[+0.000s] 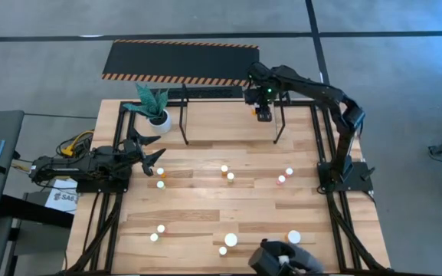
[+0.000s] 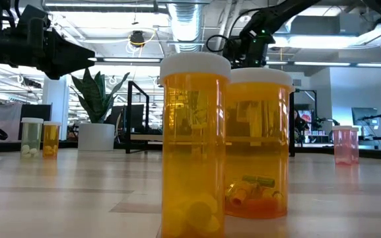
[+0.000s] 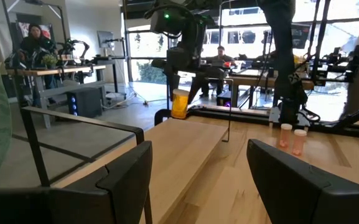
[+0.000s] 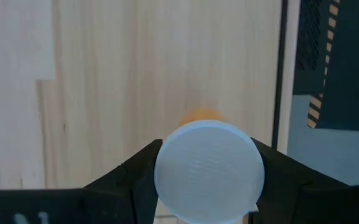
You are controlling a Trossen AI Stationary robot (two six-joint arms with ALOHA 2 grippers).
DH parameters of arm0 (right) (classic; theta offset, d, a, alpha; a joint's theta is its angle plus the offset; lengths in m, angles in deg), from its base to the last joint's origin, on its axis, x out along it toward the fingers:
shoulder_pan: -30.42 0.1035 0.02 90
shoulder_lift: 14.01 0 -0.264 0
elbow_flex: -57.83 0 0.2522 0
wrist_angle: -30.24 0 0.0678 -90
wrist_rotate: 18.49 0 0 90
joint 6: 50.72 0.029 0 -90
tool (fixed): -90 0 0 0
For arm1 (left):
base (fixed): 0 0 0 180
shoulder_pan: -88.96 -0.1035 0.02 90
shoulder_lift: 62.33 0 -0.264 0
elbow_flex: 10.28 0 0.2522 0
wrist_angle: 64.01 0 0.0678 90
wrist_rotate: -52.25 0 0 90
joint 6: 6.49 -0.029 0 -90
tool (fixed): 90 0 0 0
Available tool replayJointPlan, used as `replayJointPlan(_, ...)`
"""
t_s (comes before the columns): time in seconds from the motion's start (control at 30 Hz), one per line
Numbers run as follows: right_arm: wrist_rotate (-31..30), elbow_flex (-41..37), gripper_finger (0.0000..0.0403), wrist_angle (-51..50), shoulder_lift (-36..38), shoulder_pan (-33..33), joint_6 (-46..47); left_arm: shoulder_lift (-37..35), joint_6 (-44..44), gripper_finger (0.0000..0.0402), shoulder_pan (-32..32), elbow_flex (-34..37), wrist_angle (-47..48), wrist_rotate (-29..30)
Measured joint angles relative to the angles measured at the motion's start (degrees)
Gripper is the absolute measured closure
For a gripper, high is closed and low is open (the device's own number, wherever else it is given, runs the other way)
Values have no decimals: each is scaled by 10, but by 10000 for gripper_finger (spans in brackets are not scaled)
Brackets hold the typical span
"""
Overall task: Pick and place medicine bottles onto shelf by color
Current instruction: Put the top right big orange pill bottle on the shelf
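Right pincer (image 4: 207, 186) clamps an orange bottle (image 4: 209, 171) by its white cap, above the shelf (image 1: 186, 115) at the counter's (image 1: 228, 207) far edge; left pincer (image 1: 153, 157) idles wide near the plant; premature release risks toppling or rolling off the rear edge.

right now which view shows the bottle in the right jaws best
The left wrist view: the orange bottle hangs side-on under the right gripper, above the shelf. The right wrist view shows mostly its white cap; the high view hides it under the gripper, and the low view doesn't clearly show it.
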State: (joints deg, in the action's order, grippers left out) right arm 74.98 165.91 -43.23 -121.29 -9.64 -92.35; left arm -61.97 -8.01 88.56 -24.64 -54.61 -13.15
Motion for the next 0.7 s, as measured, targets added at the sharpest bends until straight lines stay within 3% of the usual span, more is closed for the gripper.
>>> replayJointPlan(0.27, -1, -1, 176, 13, -26, 10, -17, 0, 0, 152, 0, 0, 0, 0)
replayJointPlan(0.7, 3, -1, 176, 29, -45, -46, -19, 0, 0, 152, 0, 0, 0, 0)
